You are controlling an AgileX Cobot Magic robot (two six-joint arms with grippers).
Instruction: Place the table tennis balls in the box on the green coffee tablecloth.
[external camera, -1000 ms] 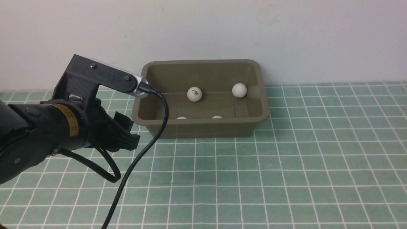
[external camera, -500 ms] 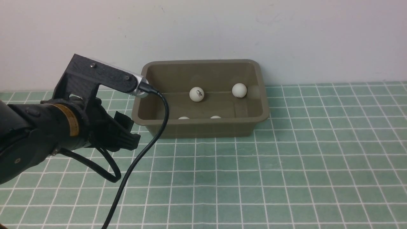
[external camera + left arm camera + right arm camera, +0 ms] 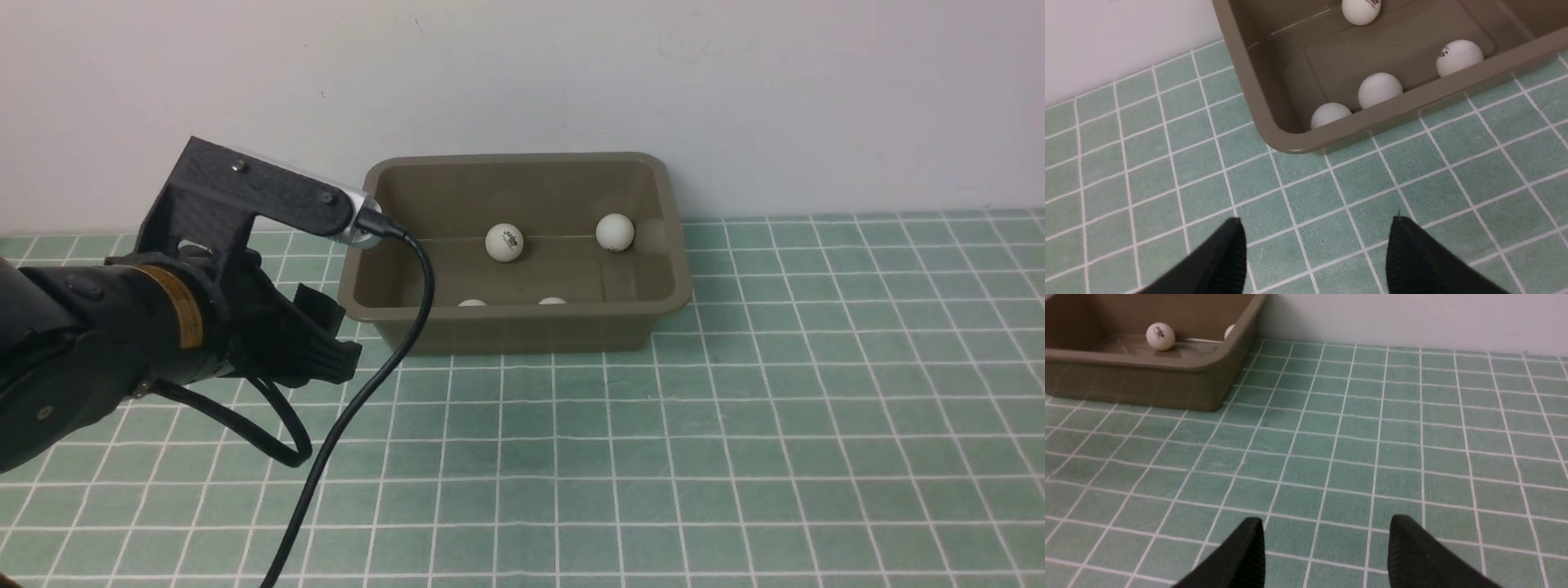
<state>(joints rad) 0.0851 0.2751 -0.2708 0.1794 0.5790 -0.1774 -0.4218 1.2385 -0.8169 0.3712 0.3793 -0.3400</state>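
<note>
The olive-brown box [image 3: 506, 310] stands on the green coffee tablecloth [image 3: 735, 408] against the back wall. Several white table tennis balls lie inside: one with a logo [image 3: 504, 242], one further right [image 3: 614, 232], and two half hidden behind the near wall [image 3: 471, 303] [image 3: 552, 300]. My left gripper [image 3: 326, 343] hovers over the cloth just left of the box's near left corner. The left wrist view shows this gripper [image 3: 1316, 222] open and empty, with the box corner [image 3: 1290, 141] and balls [image 3: 1380, 89] ahead. My right gripper [image 3: 1327, 520] is open over bare cloth, away from the box [image 3: 1147, 363].
A pale wall runs right behind the box. A black cable [image 3: 367, 400] hangs from the left wrist camera down across the cloth in front of the box's left end.
The logo ball in the box has rolled slightly to the right and settled. The two balls by the near wall shifted a little. The left gripper has not visibly moved, but the right one has come down.
</note>
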